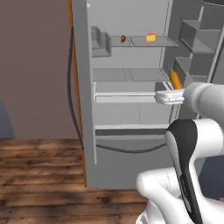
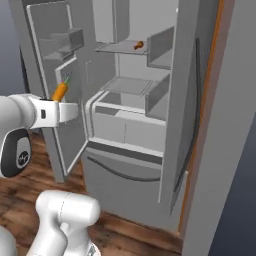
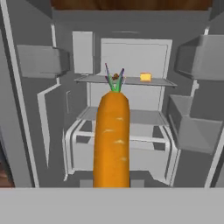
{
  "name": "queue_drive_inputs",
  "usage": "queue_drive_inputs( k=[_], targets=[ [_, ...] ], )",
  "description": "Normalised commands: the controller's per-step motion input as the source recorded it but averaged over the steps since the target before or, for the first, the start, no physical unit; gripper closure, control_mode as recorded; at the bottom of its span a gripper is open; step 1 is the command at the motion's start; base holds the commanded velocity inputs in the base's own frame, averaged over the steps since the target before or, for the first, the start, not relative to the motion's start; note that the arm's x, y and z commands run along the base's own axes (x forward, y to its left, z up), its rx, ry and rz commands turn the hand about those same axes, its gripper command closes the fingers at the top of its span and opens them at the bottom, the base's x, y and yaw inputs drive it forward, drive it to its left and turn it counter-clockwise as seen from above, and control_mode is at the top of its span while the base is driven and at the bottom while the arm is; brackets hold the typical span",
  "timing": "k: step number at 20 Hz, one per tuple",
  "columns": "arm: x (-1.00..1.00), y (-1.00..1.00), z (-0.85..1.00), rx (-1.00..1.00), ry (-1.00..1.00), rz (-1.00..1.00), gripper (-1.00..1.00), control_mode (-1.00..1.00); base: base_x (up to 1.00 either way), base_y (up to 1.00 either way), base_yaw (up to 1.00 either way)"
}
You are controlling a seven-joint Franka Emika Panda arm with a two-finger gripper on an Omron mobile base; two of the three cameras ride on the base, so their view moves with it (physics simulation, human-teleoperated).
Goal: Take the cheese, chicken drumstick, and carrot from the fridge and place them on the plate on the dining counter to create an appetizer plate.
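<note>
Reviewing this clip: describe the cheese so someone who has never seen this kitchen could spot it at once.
Start at the open grey fridge and find its glass top shelf. The cheese sits there, towards the shelf's right in the left base view. It is a small orange-yellow block, brighter and squarer than the dark brown chicken drumstick lying apart to its left.

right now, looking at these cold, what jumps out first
The bright orange carrot stands out, held in the gripper in front of the open grey fridge. Behind it, on the top shelf, sit the yellow cheese and, to its left, the dark chicken drumstick.
</note>
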Motion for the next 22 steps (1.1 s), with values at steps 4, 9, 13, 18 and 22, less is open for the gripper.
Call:
queue_drive_inputs(
  k=[4, 9, 13, 18, 22],
  targets=[
    [0.0, 0.0, 0.0, 0.0, 0.0, 0.0, 1.0, 1.0, -0.2, -0.06, 0.51],
    [0.0, 0.0, 0.0, 0.0, 0.0, 0.0, 1.0, 1.0, -0.29, -0.11, 0.58],
    [0.0, 0.0, 0.0, 0.0, 0.0, 0.0, 1.0, 1.0, -0.32, -0.1, 0.59],
    [0.0, 0.0, 0.0, 0.0, 0.0, 0.0, 1.0, 1.0, -0.27, -0.07, 0.59],
    [0.0, 0.0, 0.0, 0.0, 0.0, 0.0, 1.0, 1.0, -0.24, -0.01, 0.58]
  ],
)
